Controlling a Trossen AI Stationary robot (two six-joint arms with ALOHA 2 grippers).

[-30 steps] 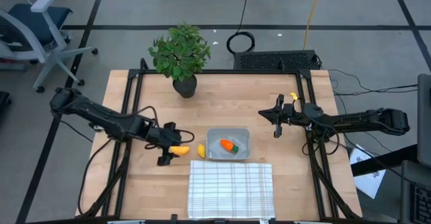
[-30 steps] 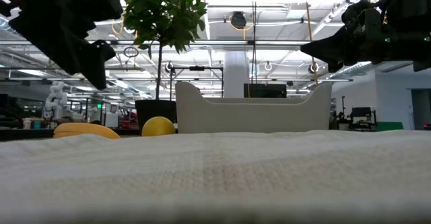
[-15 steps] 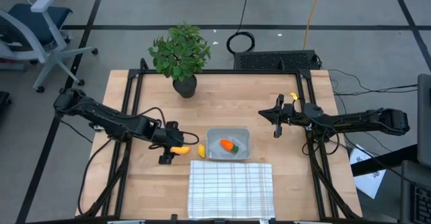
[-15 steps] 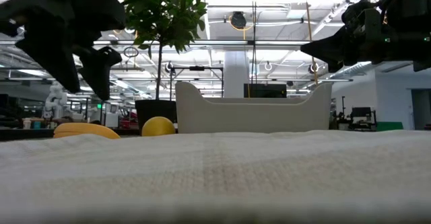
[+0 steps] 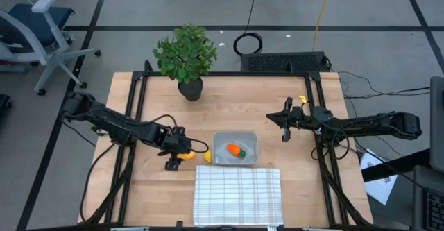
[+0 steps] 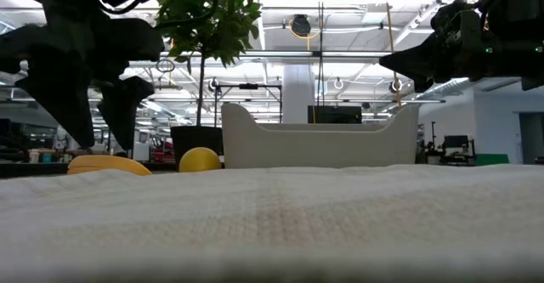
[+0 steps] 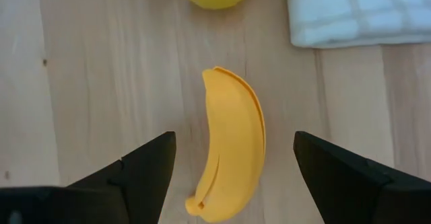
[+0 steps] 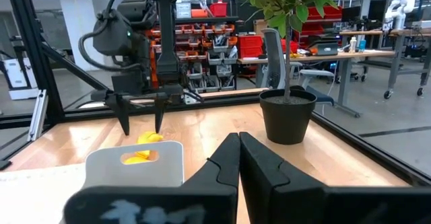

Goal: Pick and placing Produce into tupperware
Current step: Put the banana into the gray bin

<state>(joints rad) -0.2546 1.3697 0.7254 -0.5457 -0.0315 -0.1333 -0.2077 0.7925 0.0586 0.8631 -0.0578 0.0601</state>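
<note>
The yellow-orange banana [image 7: 232, 150] lies flat on the wood, left of the small yellow lemon piece [image 5: 207, 155] and the clear-greyish tupperware [image 5: 250, 142]. The orange carrot with green top [image 5: 236, 150] lies inside the tupperware. My left gripper [image 7: 234, 143] is open and points down over the banana, one finger on each side and apart from it; in the low view the left gripper [image 6: 92, 117] hangs just above the banana [image 6: 106, 164]. My right gripper [image 5: 282, 127] is shut and waits in the air to the right of the tupperware.
A white checked cloth [image 5: 238, 195] lies at the near edge, just in front of the tupperware. A leafy potted plant [image 5: 186, 57] stands at the far edge. Bare wood lies between the plant and the tupperware and around the right arm.
My left gripper has moved a little toward the table's right and down, tipping more upright until its open fingers hang over the banana. The banana, lemon piece and tupperware have stayed in place.
</note>
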